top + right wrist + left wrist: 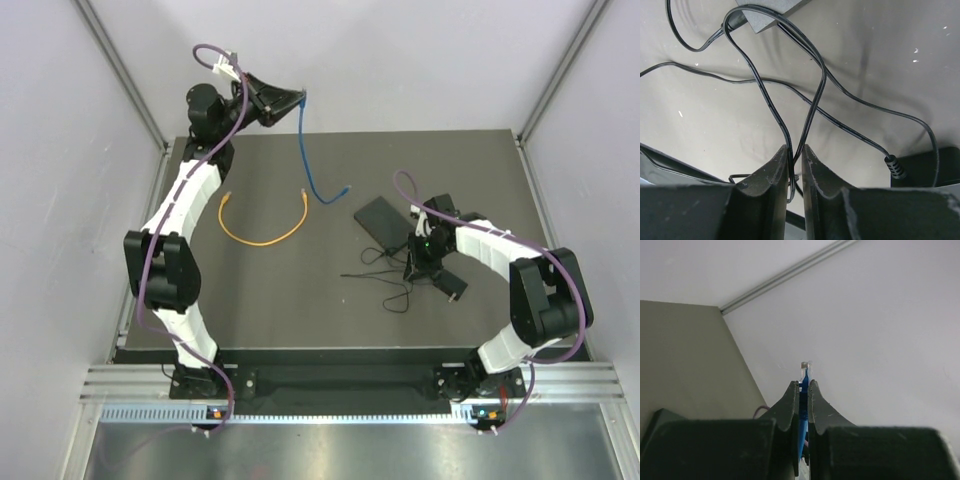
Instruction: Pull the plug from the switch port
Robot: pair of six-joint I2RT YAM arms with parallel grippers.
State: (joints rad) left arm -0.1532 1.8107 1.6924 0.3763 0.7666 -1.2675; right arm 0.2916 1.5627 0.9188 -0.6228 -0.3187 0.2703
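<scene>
Just above the left claw [804,384], clamped on the limp blue cable [802,435] right behind it, the plug [805,369] looks light and rigid; right claw [795,148] barely parted.

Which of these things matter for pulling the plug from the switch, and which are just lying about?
Job: flat black switch; blue cable, one plug pinched in the left fingers, the other end lying loose, out of the switch.
Lying about: orange cable; black adapter with thin black wires.
</scene>
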